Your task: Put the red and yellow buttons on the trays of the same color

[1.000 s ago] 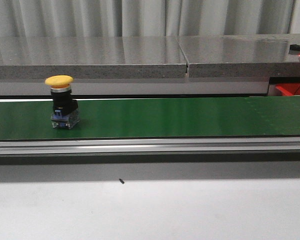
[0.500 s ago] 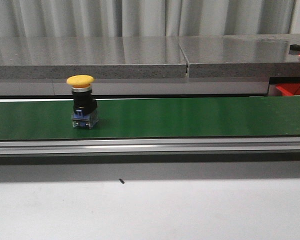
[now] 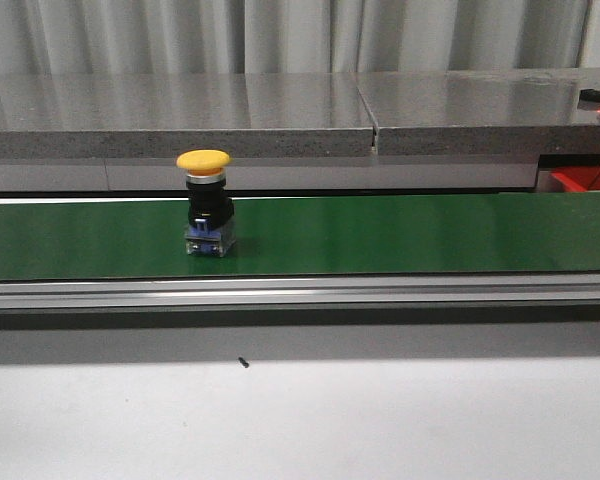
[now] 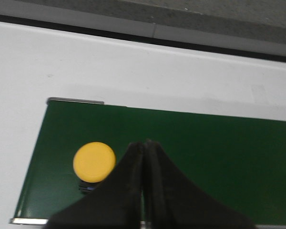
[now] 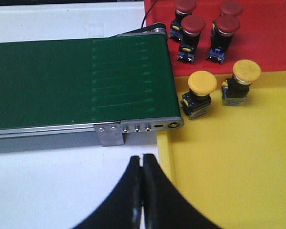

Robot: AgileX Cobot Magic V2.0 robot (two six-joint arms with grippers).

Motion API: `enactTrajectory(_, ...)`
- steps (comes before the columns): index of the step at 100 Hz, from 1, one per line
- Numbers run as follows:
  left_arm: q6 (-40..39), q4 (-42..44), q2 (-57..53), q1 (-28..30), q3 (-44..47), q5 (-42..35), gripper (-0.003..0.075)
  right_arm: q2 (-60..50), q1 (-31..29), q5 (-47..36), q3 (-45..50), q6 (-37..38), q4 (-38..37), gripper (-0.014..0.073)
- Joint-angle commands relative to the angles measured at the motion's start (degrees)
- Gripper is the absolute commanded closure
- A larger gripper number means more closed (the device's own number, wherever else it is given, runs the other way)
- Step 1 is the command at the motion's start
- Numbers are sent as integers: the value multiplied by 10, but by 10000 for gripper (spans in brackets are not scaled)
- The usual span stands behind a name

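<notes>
Grey curtains (image 3: 280, 35) hang at the back, behind a long grey stone counter (image 3: 180, 115). Below it we see a green belt (image 3: 400, 235) running across the white table (image 3: 300, 420).

Near the right arm we see a red tray (image 5: 271, 38) and a yellow tray (image 5: 238, 157), side by side at the end of the belt. Four red buttons (image 5: 193, 26) stand in the red tray. Two yellow buttons (image 5: 202, 83) stand in the yellow tray, near the red one. Both trays are cut off at the picture's edge, so we cannot see all of them. From the front, only a small red corner shows at the far right.

One more yellow button (image 3: 204, 160) stands on the belt, left of the middle. It stands straight up, its yellow cap on top and its black and blue body below. From the left wrist we see mostly its round cap; the body is almost hidden under it.

We see the left gripper (image 4: 144, 145) pressed together, holding nothing, high up and well away from the button. We see the right gripper (image 5: 142, 160) pressed together too, holding nothing, over the table near the yellow tray's edge.
</notes>
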Motion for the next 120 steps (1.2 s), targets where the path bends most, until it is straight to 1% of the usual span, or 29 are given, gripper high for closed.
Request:
enactTrajectory(1,11,-11,-20,-34,-7,-23,741,0,0,-37,-15,1,-7,685)
enactTrajectory(16,13,-12,-45,-94,16,-33,741,0,0,-37,-15,1,-7,685)
enactTrajectory(22,5,6,-57,-112,29,-38,741,0,0,-37,-15,1,-7,685)
enactTrajectory(27,-45,46,-69,-131,43,-48,741,0,0,-37,-15,1,-7,685)
enactTrajectory(32,-128,95,-83,-148,59,-63,741,0,0,-37,-15,1,-7,685)
enactTrajectory(35,-154,125,-94,-158,70,-71,741,0,0,-37,-15,1,-7,685)
enactTrajectory(39,-170,142,-106,-170,82,-82,741,0,0,-37,-15,1,-7,685)
enactTrajectory(51,-171,145,-148,-187,120,-94,741,0,0,-37,-15,1,-6,685)
enactTrajectory(67,-171,133,-218,-187,181,-120,741,0,0,-37,-15,1,-6,685)
enactTrajectory(88,-171,140,-316,-187,241,-125,741,0,0,-37,-15,1,-6,685)
enactTrajectory(103,-171,141,-356,-187,270,-123,741,0,0,-37,-15,1,-6,685)
enactTrajectory(120,-171,141,-364,-187,276,-126,741,0,0,-37,-15,1,-6,685)
